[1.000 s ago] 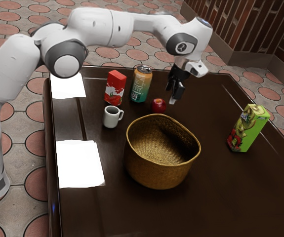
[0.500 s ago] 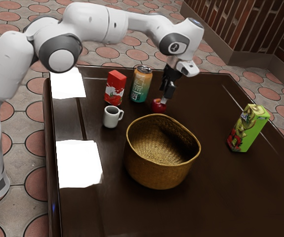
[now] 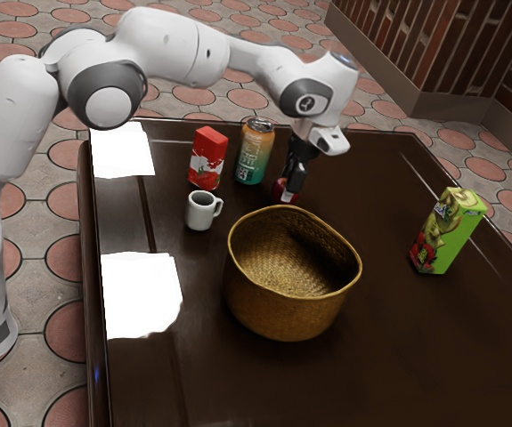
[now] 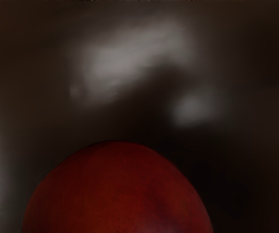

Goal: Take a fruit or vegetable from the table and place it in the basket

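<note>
Jaws of the black gripper [image 3: 289,190] reach down at a round red apple [image 3: 279,189]; whether spread or pinching it, I cannot tell. Nearest on the dark tabletop [image 3: 407,365] is a woven tan basket [image 3: 282,311], then a green carton [image 3: 449,233] toward the exterior view's right, a white mug [image 3: 200,212] left, the apple beyond the basket, a red carton [image 3: 208,158] and an orange-and-teal metal can [image 3: 255,153].

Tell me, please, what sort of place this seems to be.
Probably a patio or courtyard: the ground has round reddish pavers set in grey, and a brick wall rises beyond the dark table.
</note>
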